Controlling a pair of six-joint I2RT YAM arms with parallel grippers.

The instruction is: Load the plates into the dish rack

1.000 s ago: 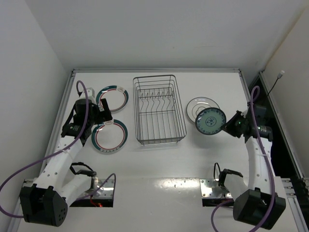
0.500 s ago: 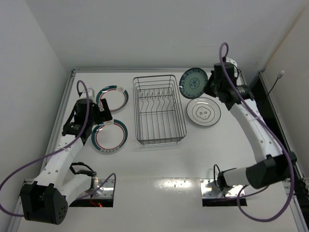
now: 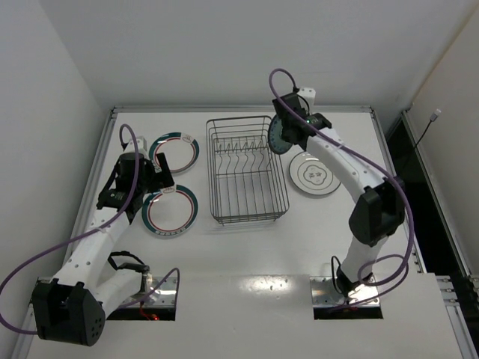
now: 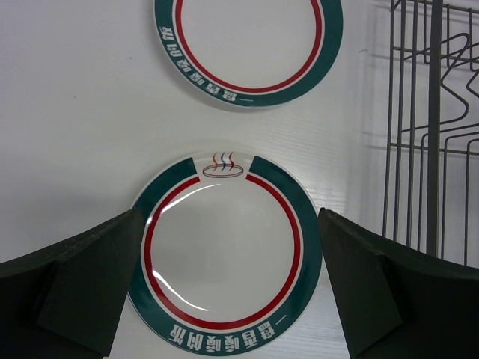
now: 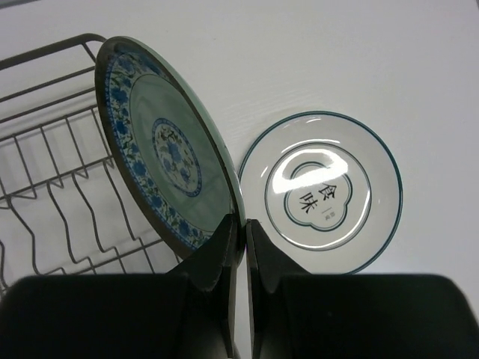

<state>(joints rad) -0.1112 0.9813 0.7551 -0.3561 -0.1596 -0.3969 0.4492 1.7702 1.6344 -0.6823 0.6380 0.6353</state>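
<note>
At the far right corner of the dish rack (image 3: 239,118), the right gripper (image 5: 241,224) is clamped on the lower rim of the small teal-blue patterned plate (image 5: 168,149). Its two fingers (image 5: 224,247) are pressed close together with the plate's edge pinched between them. The plate stands on edge, tilted. In the right wrist view its patterned face leans over the rack's wires (image 5: 52,48). In the top view it overlaps the rack's right rim (image 3: 278,134). Whether it touches the wires cannot be told.

Just right of the rack, beside the held plate, the white plate with grey rings (image 3: 316,173) lies flat on the table (image 3: 247,254), clear of the gripper.

Left of the rack, the left gripper (image 4: 230,217) hangs with its jaws spread wide. One finger shows on each side of the nearer teal-rimmed plate (image 4: 224,269), and neither finger grasps anything. That plate lies flat on the table, just beside the rack's left wall (image 4: 434,112). The second teal-rimmed plate (image 4: 247,45) lies flat farther back on the same side, close to the first but apart from it.

Counted: four plates in all, two with teal rim and red ring, one with grey rings, one patterned. One is held and three are on the table. There is one rack, and no plate sits between its upright tines.
</note>
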